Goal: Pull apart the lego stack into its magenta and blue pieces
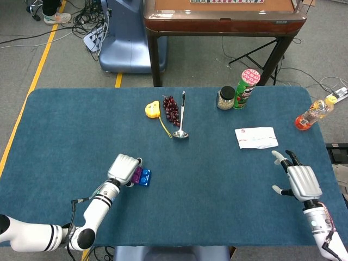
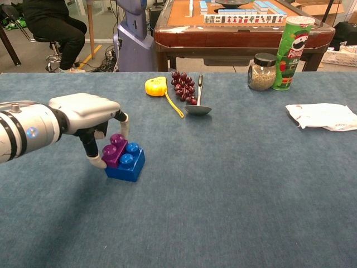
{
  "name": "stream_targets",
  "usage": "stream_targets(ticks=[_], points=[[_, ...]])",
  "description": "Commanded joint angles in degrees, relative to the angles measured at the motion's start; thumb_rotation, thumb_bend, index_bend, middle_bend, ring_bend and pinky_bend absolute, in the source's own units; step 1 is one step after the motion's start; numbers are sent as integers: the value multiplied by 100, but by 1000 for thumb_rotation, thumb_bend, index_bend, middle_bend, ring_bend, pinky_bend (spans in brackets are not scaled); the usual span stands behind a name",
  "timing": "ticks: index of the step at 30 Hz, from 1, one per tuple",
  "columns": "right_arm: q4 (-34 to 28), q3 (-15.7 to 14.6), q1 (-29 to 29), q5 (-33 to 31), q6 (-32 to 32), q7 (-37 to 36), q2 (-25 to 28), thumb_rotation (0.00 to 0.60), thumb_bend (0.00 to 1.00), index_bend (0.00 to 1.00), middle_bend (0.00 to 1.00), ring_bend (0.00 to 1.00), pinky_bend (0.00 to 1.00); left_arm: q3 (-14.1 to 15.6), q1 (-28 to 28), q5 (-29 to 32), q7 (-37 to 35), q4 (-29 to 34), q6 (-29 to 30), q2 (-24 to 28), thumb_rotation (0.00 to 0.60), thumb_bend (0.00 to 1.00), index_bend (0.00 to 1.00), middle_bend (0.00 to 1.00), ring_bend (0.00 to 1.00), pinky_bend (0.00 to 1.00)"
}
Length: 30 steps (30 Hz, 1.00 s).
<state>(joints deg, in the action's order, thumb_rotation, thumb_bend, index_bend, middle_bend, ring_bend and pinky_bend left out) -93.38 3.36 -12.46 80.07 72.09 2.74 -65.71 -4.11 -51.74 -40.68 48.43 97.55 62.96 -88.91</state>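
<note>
Overhead, the left hand covers the near-left side of the lego stack on the desk, fingers wrapped on the magenta piece, presumably to lift it off. The blue piece projects beyond the fingertips. The right hand rests released, fingers spread, well apart from the stack.

From the chest, the left hand pinches the magenta piece from both ends; the blue piece sits beneath, on the desk.
</note>
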Motion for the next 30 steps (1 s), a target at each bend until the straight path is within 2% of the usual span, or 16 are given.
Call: stream_targets(ticks=[1, 7, 14, 25, 30], points=[[7, 0, -6, 0, -10, -4, -5, 600, 0, 142, 340, 293, 493, 12, 9, -59, -55, -14, -28, 4, 600, 10, 536, 1000, 951, 1000], [-14, 17, -22, 20, 1, -14, 6, 600, 0, 142, 340, 293, 493, 39, 65, -348, -323, -21, -116, 53, 600, 14, 554, 1000, 952, 1000], [-119, 63, -38, 76, 77, -13, 64, 600, 0, 152, 340, 293, 493, 29, 188, -720, -700, 55, -105, 147, 600, 73, 567, 1000, 954, 1000], [-578, 230, -216, 201, 99, 84, 225, 600, 0, 163, 361, 314, 496, -105, 463, -1307, -1544, 239, -33, 307, 600, 144, 581, 1000, 954, 1000], [-863, 352, -382, 155, -7, 212, 231, 600, 0, 173, 430, 390, 591, -252, 596, -1406, -1974, 332, 17, 327, 600, 169, 591, 1000, 955, 1000]])
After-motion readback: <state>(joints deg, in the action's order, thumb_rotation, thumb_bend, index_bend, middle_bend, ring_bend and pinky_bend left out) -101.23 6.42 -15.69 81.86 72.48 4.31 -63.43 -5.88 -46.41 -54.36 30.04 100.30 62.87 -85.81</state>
